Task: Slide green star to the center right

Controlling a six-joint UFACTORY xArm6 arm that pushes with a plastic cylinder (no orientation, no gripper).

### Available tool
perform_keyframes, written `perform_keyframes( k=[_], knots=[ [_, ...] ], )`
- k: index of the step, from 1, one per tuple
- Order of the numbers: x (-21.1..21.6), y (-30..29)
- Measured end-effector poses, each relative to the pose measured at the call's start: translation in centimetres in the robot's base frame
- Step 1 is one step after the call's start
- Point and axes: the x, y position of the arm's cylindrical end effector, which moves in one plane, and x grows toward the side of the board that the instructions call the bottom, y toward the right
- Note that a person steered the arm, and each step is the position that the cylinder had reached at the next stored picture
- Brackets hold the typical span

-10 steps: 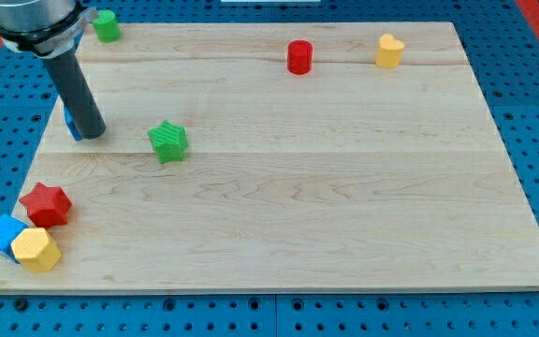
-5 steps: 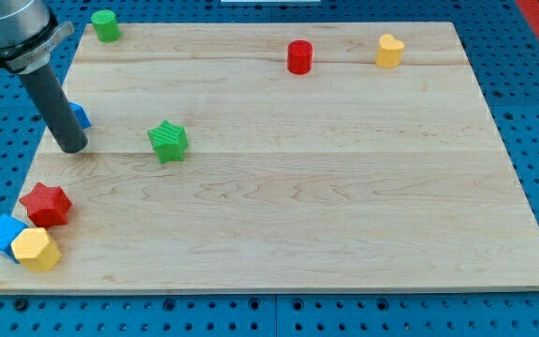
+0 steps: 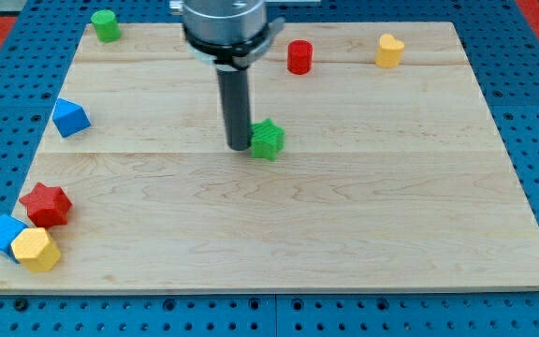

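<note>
Where my tip (image 3: 240, 146) touches it, green star (image 3: 269, 139) is partly hidden.

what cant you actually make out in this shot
- Camera view: whether my tip touches the green star; the rod covers the star's left edge.
- Camera view: the arm above the rod's collar, cut off by the view's top edge.
- Camera view: the exact shape of the small green block at the view's top left; too small.
- Camera view: part of the blue block at the bottom left, covered by the yellow block.
</note>
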Motion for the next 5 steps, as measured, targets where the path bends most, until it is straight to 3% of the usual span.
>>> perform_keyframes(
  k=[5],
  knots=[
    [0.0, 19.4]
  ],
)
